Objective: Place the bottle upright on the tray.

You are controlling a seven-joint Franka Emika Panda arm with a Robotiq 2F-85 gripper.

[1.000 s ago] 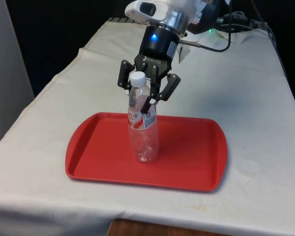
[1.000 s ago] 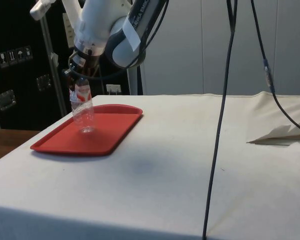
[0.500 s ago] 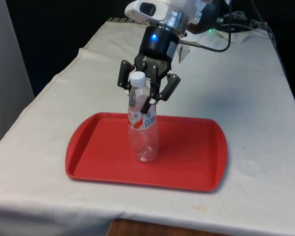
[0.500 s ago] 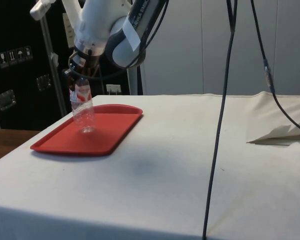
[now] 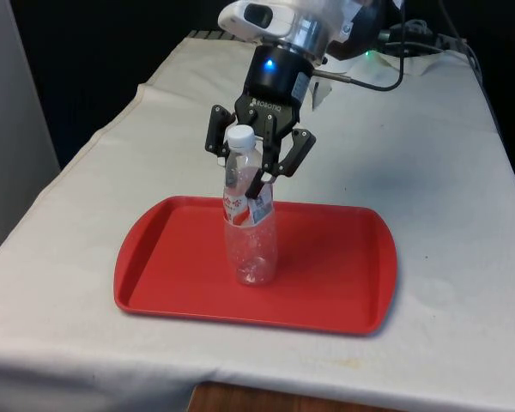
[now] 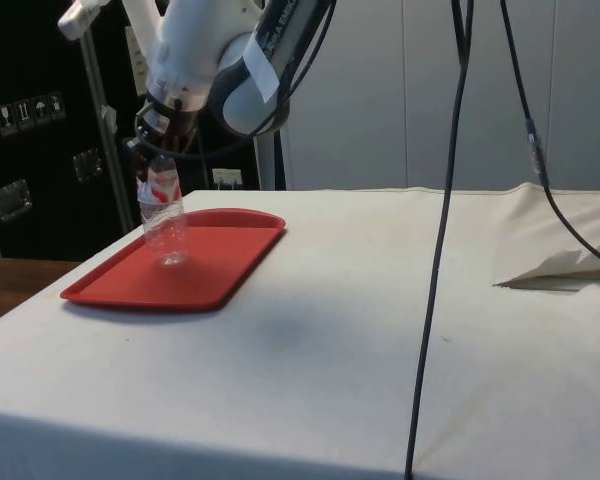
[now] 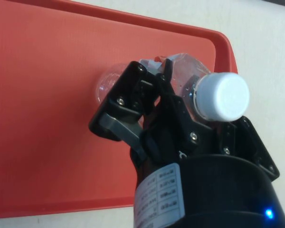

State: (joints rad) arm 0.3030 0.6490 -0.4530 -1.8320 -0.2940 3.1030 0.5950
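Note:
A clear plastic bottle (image 5: 251,232) with a white cap and a red-and-white label stands upright near the middle of the red tray (image 5: 172,275). My gripper (image 5: 245,178) hangs over it from above, closed on it, with one finger on each side of the bottle's neck and shoulder. In the side view the bottle (image 6: 163,225) stands on the tray (image 6: 130,285) under the gripper (image 6: 156,168). The wrist view has the white cap (image 7: 223,97) between the black fingers (image 7: 121,111), with the tray (image 7: 42,95) below.
The tray lies near the table's front edge on the white cloth (image 5: 446,206). A black cable (image 6: 435,260) hangs down across the side view. Bunched cloth (image 6: 560,265) lies at the table's far side there.

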